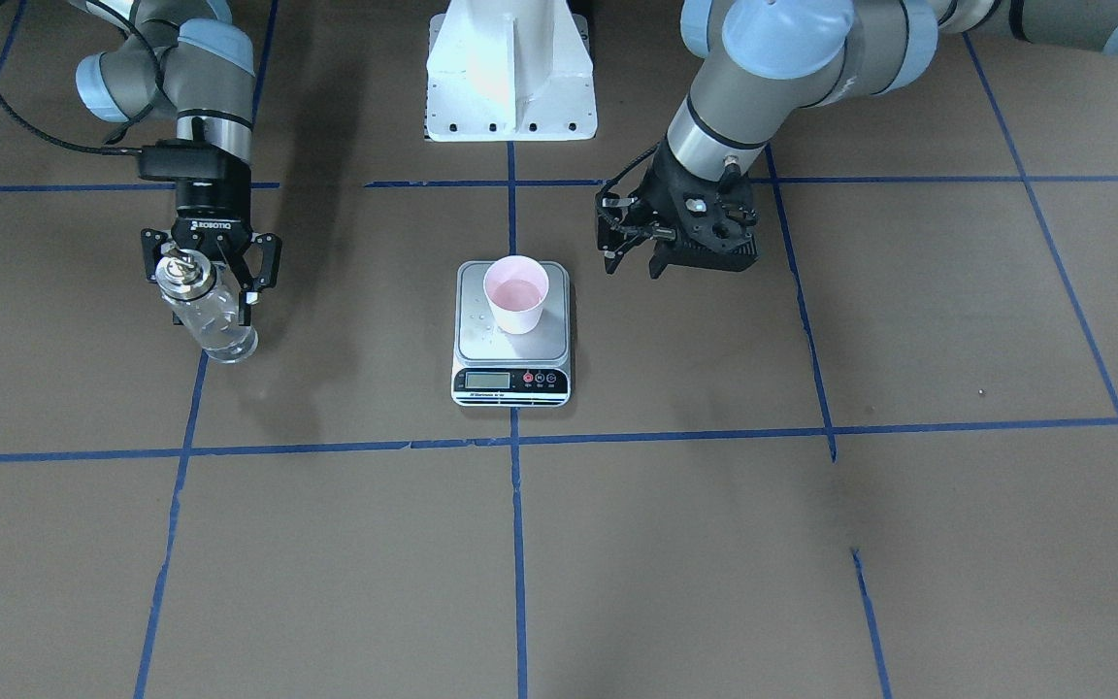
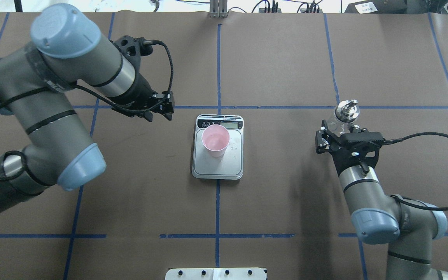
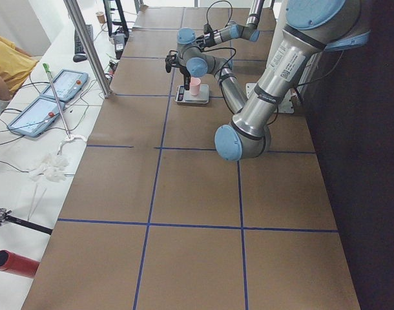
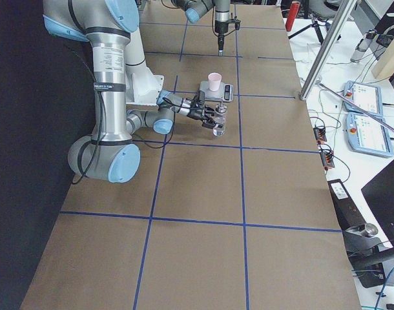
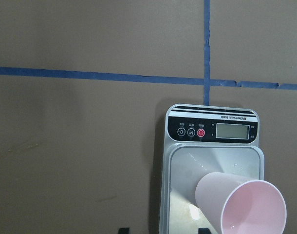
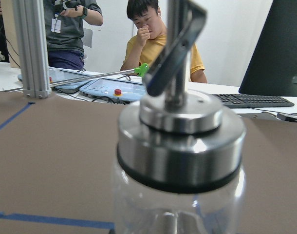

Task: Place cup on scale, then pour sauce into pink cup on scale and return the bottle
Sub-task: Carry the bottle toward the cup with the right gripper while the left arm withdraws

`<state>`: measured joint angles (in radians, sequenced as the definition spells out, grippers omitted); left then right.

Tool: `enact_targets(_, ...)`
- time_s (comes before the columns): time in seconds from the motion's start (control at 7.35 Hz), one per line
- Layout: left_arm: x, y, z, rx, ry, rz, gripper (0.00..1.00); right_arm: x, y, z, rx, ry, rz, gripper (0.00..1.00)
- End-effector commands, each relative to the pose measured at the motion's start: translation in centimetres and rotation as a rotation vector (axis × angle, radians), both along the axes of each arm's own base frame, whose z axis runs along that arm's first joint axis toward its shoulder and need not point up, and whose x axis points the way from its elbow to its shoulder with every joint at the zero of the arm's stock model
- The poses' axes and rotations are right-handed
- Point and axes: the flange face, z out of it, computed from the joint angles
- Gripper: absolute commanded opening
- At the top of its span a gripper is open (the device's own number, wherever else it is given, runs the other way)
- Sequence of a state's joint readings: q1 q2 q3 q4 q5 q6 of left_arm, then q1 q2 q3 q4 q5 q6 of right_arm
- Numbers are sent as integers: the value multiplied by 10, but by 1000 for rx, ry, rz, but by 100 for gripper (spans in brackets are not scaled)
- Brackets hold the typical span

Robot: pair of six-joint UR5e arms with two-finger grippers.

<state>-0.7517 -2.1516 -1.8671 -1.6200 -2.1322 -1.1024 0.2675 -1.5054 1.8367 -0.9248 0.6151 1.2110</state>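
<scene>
The pink cup point(image 1: 516, 294) stands upright on the silver platform of the scale point(image 1: 510, 381), toward the robot's side, with a little liquid in its bottom. To the robot's right of the scale, my right gripper point(image 1: 213, 311) is shut on the clear glass bottle point(image 1: 210, 316) just below its silver spout cap point(image 6: 180, 126). Clear sauce shows in the bottle's lower part. Whether the bottle's base touches the table I cannot tell. My left gripper point(image 1: 633, 264) hangs open and holds nothing, on the scale's other side, apart from the cup point(image 2: 216, 140).
Small drops lie on the scale platform point(image 2: 233, 148). The white robot base point(image 1: 510, 87) stands behind the scale. Blue tape lines cross the brown table. Beyond the far edge are a metal post point(image 4: 326, 58), tablets point(image 4: 362, 97) and seated people point(image 6: 160, 44).
</scene>
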Motion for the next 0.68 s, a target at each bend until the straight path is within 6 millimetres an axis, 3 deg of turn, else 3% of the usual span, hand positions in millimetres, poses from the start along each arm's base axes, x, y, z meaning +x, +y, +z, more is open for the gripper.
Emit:
enact_targets(0.0,-74,-11,39,123,-42,-6,56,-46,-6,-71,-2,-5,-18,0)
enact_targets(0.14,-95,-22,54,156,-72,-10,56,-62,-2,-84,-14,42,-34,0)
enact_targets(0.41,-141,-35,93,224,-136,2,56,-91,-5,-130,-63,225,-96,0)
enact_targets(0.54,-156,-38,110,243,-163,13,56,-101,2,-125,-72,301,-116,0)
